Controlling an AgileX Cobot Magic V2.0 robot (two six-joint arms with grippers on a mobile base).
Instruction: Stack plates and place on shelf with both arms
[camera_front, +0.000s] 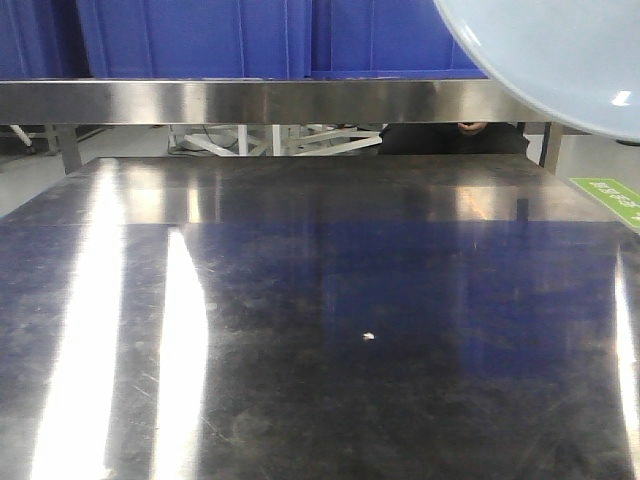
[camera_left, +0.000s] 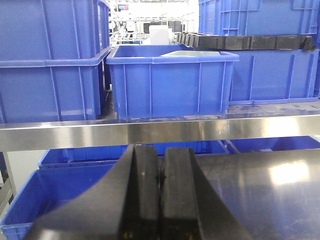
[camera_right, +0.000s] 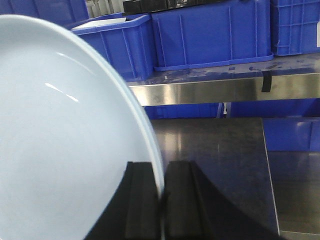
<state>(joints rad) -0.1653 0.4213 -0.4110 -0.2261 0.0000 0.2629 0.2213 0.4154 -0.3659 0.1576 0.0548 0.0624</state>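
Observation:
A pale bluish-white plate (camera_right: 60, 140) fills the left of the right wrist view, held on edge. My right gripper (camera_right: 161, 172) is shut on its rim, one finger on each side. In the front view the same plate (camera_front: 560, 60) hangs in the air at the top right, in front of the shelf rail (camera_front: 250, 100); no gripper shows there. My left gripper (camera_left: 160, 152) is shut with nothing between its fingers, facing the shelf rail (camera_left: 150, 131) from just below its height. The shelf (camera_right: 200, 92) carries blue crates.
Blue crates (camera_left: 170, 80) stand side by side on the shelf tier; the middle one holds something pale (camera_left: 195, 51). More crates (camera_left: 60, 185) sit on the tier below. The dark reflective steel tabletop (camera_front: 320, 300) spreads in front, with a green label (camera_front: 610, 195) at its right edge.

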